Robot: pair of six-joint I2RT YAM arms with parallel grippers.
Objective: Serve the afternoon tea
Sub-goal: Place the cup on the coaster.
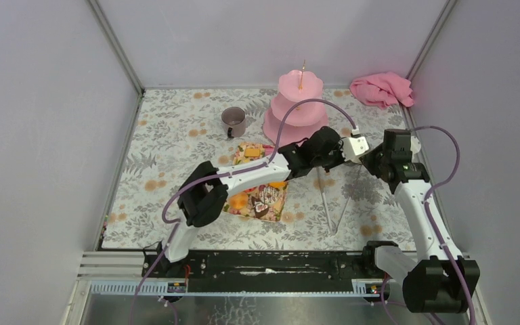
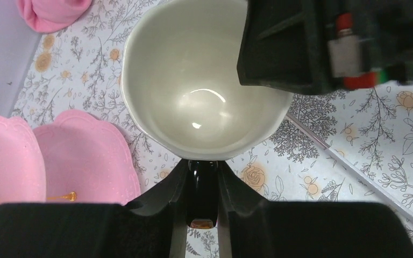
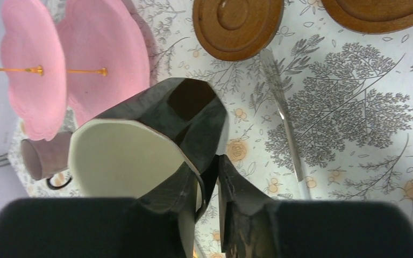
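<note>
Left tool (image 2: pixel 203 167) is clamped shut on the black handle of the black ceramic mug with a cream inside (image 2: pixel 204 97), one finger on each side of the handle. Mug is empty, with its opening facing the left wrist camera. Right tool (image 3: pixel 207 161) is at the same mug from the other side: one finger (image 3: pixel 180 185) is against the cream inner wall, the other (image 3: pixel 236 196) is outside, and the rim is between them. Cannot tell if it actually pinches the wall; a sliver of gap shows. The mug is held up off the floral-print worktop (image 1: pixel 176 135).

From the top view both tools meet just right of the pink three-tier stand (image 1: pixel 296 108), which has bare tiers. Grey mug (image 1: pixel 233 120) stands upright to the left of the stand, well apart from the arms. Floral rectangular tray (image 1: pixel 288 215) lies under the left arm with small colourful toy cakes (image 1: pixel 265 200) on it. Thin V-shaped metal tongs (image 1: pixel 326 203) lie flat near the tray. Two round brown wooden coasters (image 3: pixel 237 24) are on the worktop beyond the mug. Crumpled pink cloth (image 1: pixel 381 89) is in the far right corner.
</note>
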